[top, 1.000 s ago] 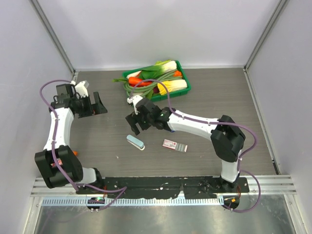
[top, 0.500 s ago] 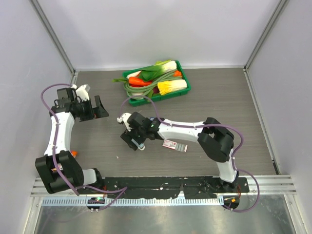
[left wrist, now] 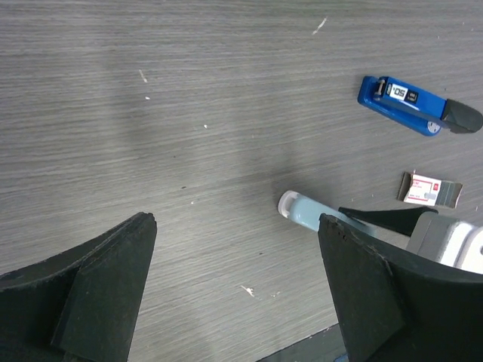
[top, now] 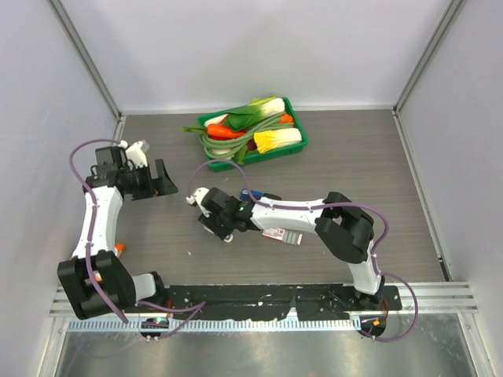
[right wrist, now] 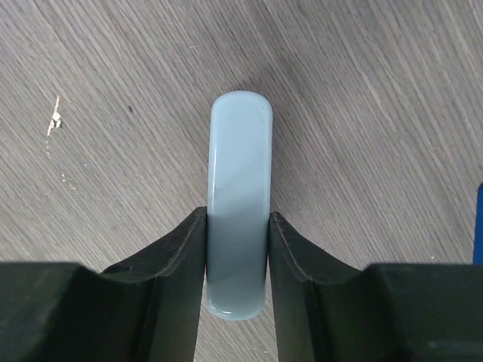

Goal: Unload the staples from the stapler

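Observation:
The dark blue stapler [left wrist: 411, 105] lies flat on the table, and behind my right arm its blue end and black end both show in the top view. No staples can be seen. My right gripper [right wrist: 238, 253] is down at the table, its fingers pressed against both long sides of a pale blue oblong object [right wrist: 240, 166], which also shows in the left wrist view [left wrist: 302, 210]. My left gripper [left wrist: 238, 221] hangs open above bare table at the left [top: 159, 179], well apart from the stapler.
A flat red-and-white carton [top: 281, 235] lies just right of my right gripper [top: 222, 226]. A green tray [top: 297, 118] of toy vegetables stands at the back. Grey walls close in the left, back and right of the table.
My right gripper has come down toward the near side and shut on the pale blue object. My left gripper has shifted slightly nearer and to the right.

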Controlling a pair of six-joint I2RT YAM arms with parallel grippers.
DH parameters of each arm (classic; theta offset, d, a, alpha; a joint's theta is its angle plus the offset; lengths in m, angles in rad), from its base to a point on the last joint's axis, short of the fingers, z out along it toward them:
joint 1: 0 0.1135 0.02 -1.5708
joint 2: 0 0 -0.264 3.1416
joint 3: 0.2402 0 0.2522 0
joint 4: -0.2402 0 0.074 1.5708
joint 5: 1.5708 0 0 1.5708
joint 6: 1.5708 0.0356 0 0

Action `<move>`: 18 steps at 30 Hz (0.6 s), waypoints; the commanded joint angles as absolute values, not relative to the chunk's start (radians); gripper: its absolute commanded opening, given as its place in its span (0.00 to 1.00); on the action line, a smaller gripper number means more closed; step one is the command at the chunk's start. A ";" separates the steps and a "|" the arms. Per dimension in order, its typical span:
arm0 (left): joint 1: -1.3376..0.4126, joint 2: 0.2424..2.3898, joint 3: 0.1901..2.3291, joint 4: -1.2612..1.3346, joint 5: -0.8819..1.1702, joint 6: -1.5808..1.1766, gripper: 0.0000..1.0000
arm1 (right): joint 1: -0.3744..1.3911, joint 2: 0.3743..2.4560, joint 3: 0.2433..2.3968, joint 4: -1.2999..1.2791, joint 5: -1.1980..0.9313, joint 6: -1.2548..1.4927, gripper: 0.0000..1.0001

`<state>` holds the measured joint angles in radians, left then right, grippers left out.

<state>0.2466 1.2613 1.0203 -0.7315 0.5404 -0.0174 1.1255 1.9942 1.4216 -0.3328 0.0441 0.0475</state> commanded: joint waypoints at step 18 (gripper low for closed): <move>0.066 1.151 0.991 -0.730 0.566 -0.005 0.97 | 1.011 1.761 1.218 0.032 0.225 0.426 0.04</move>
<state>0.1261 1.2144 1.0145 -0.7444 0.5278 -0.0170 0.9993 1.8709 1.2533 -0.1688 0.1608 0.3004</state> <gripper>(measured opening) 0.984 0.399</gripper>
